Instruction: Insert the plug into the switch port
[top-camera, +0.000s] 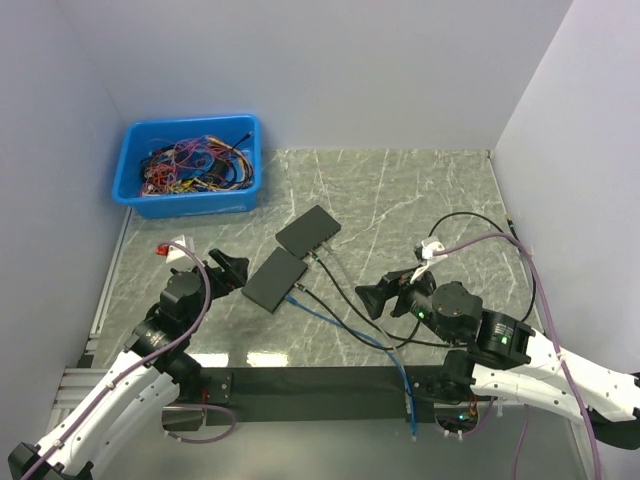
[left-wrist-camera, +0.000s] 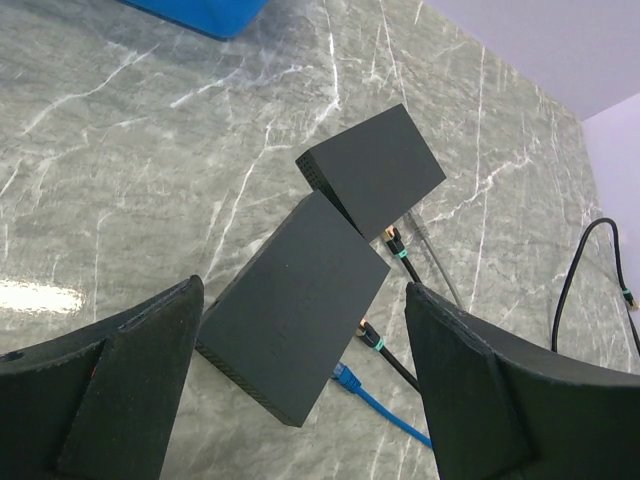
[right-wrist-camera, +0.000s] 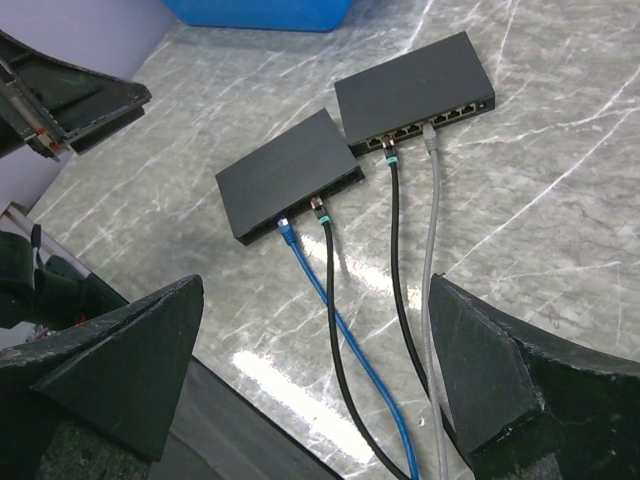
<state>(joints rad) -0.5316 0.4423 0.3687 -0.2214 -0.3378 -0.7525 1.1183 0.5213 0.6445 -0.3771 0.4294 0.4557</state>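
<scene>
**1. Left pincer.** My left pincer (top-camera: 231, 270) sits at the lower left of the overhead view. It is released: both fingers (left-wrist-camera: 130, 400) stand wide apart with nothing between them. It points at the near switch (top-camera: 275, 279) from close by, and I see no contact with it.

**2. Right pincer.** My right pincer (top-camera: 380, 292) sits right of centre in the overhead view. It is likewise released and empty, with its jaws wide. It faces left across the cables, well apart from both switches.

**3. Switches.** Two flat black switches lie mid-frame on the marble table (top-camera: 420, 190). The far switch (top-camera: 308, 230) lies above and to the right of the near one, corner to corner. I cannot tell whether they touch.

**4. Plugs.**
- Near switch: the blue cable (right-wrist-camera: 340, 335) ends with its plug (right-wrist-camera: 284, 227) at the port face. A black cable (right-wrist-camera: 335, 320) with a green-banded plug stands just beside it.
- Far switch: a second black cable (right-wrist-camera: 398, 270) and a grey cable (right-wrist-camera: 430, 260) meet its port face side by side.
- I cannot tell how deep any plug sits.

**5. Bin.** A blue bin (top-camera: 195, 205) at the upper left holds tangled coloured wires (top-camera: 195, 160).
</scene>
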